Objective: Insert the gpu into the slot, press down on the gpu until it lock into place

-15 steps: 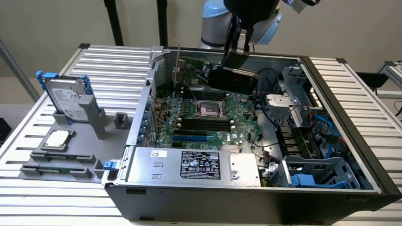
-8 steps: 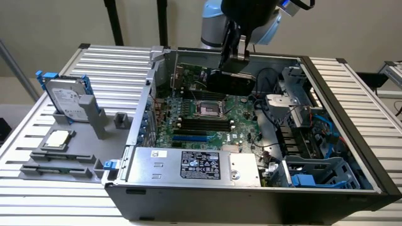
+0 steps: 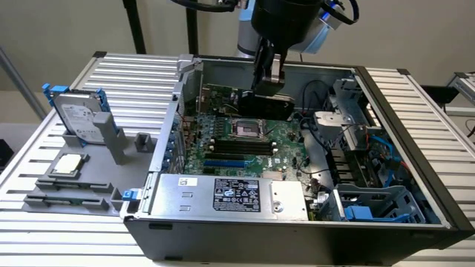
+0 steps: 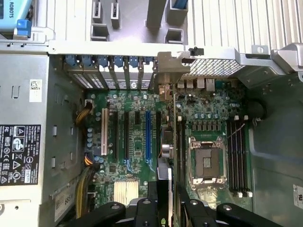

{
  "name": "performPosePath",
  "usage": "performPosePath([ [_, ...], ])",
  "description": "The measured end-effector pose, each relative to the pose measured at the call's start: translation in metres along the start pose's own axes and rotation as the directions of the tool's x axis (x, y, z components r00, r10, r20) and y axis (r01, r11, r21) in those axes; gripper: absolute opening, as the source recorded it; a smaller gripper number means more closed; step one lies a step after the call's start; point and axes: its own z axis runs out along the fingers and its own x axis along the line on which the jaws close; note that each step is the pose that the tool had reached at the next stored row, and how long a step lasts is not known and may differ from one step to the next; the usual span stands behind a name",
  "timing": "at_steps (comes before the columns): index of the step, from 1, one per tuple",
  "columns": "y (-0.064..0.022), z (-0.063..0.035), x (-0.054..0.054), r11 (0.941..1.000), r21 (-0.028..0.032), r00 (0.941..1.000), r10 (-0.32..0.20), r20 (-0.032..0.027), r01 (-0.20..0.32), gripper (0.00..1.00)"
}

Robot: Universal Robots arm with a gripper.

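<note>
Above the motherboard (image 3: pixel 286 142), the gripper (image 3: pixel 268 84) clasps the gpu (image 3: pixel 273 108), seemingly clear of the slot (image 3: pixel 223 164).

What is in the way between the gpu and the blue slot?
Nothing visible. The end effector holds the gpu above the board. The slot lies bare, with no cable or part on it. The gpu hangs to one side of it, toward the CPU socket.
</note>
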Motion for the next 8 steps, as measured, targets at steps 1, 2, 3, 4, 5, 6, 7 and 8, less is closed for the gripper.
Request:
performPosePath([
  [1,0.0011,0.0019,0.001,1.0,0.0,1.0,-0.001,-0.0001,0.001,0.26],
  [2,0.0022,0.0037,0.002,1.0,0.0001,1.0,-0.002,-0.0001,0.002,0.26],
  [3,0.0034,0.0057,0.003,1.0,0.0003,1.0,-0.003,-0.0001,0.003,0.26],
  [4,0.0046,0.0075,0.004,1.0,0.0008,1.0,-0.004,-0.0002,0.004,0.26],
  [5,0.0058,0.0093,0.005,1.0,0.0016,1.0,-0.005,-0.0003,0.005,0.26],
  [6,0.0069,0.0111,0.006,1.0,0.0026,1.0,-0.005,-0.0003,0.005,0.26],
  [7,0.0078,0.0128,0.007,1.0,0.0039,1.0,-0.005,-0.0002,0.005,0.26],
  [8,0.0087,0.0143,0.009,1.0,0.0055,1.0,-0.005,-0.0002,0.005,0.26],
])
